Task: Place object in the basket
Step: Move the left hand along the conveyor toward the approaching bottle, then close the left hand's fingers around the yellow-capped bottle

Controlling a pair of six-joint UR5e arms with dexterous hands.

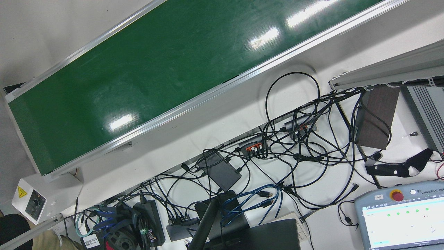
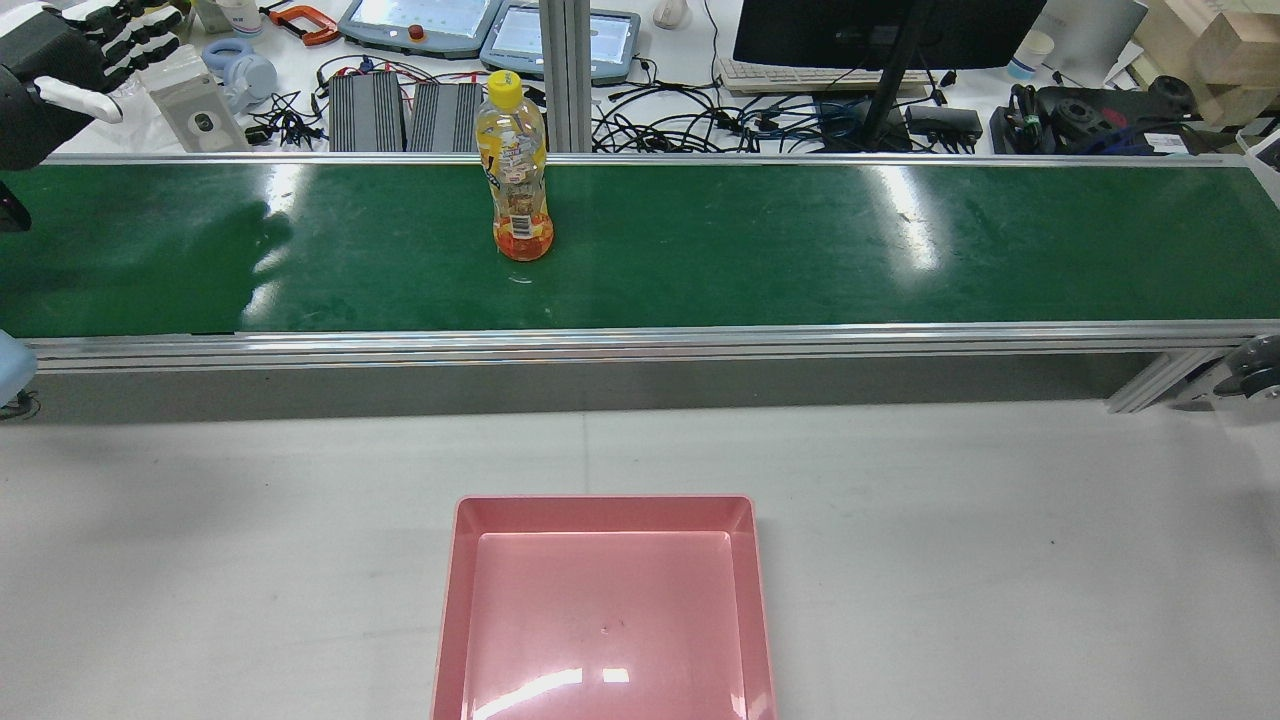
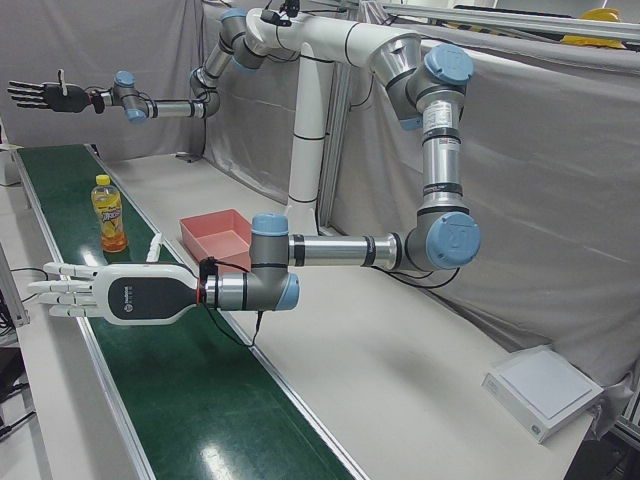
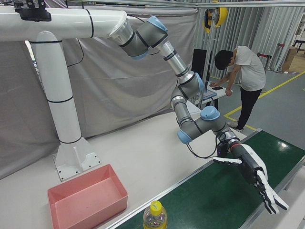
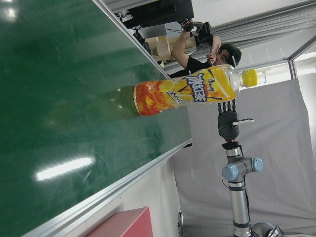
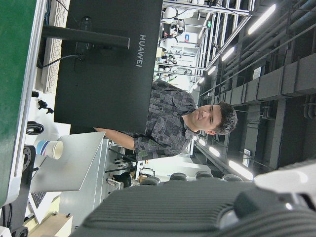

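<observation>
An orange drink bottle (image 2: 520,170) with a yellow cap stands upright on the green belt (image 2: 800,250), also seen in the left-front view (image 3: 108,212) and the left hand view (image 5: 187,91). The empty pink basket (image 2: 600,505) sits on the white table on the near side of the belt. My left hand (image 3: 100,295) is open and empty, fingers spread, over the belt well to the left of the bottle (image 2: 60,70). My right hand (image 3: 45,95) is open and empty, held high beyond the bottle (image 5: 227,118).
A desk behind the belt holds a monitor (image 2: 870,30), teach pendants (image 2: 420,20) and tangled cables (image 1: 295,139). A person (image 4: 240,81) stands past the belt's end. The white pedestal (image 4: 66,138) rises behind the basket (image 4: 95,214). A belt control box (image 1: 33,203) sits at one end.
</observation>
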